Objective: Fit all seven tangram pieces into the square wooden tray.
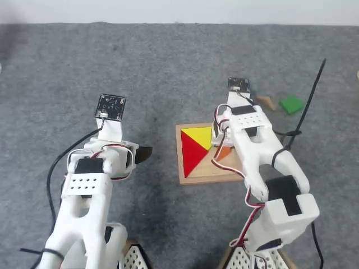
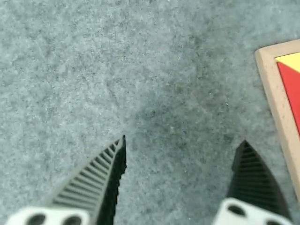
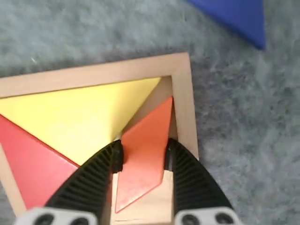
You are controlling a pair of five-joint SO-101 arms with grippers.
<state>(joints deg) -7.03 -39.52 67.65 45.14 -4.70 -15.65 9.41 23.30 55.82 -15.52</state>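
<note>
**Orange piece gripped at the tray's corner, left arm idle**

Well to the left of the tray [image 1: 180, 159], the left gripper [image 2: 183, 140] hangs over bare carpet, jaws apart and holding nothing.

Inside the tray, the red triangle [image 1: 190, 154] lies against the left wall, and the yellow triangle [image 1: 201, 137] lies beside it along the far wall.

Over the tray's far right corner, the right gripper [image 3: 143, 150] is clamped on the orange piece [image 3: 150, 124], with its jaws across the narrow width. The piece's long axis runs along the tray's right wall, one tip pointing into the corner and a sliver of bare floor showing between it and the yellow triangle. I cannot tell whether it sits flat.

Beyond that corner, outside the tray, lies a blue piece [image 3: 234, 14]. Further right of the tray are a tan piece [image 1: 266, 102] and a green piece [image 1: 291, 104], all nearer the right arm.
</note>
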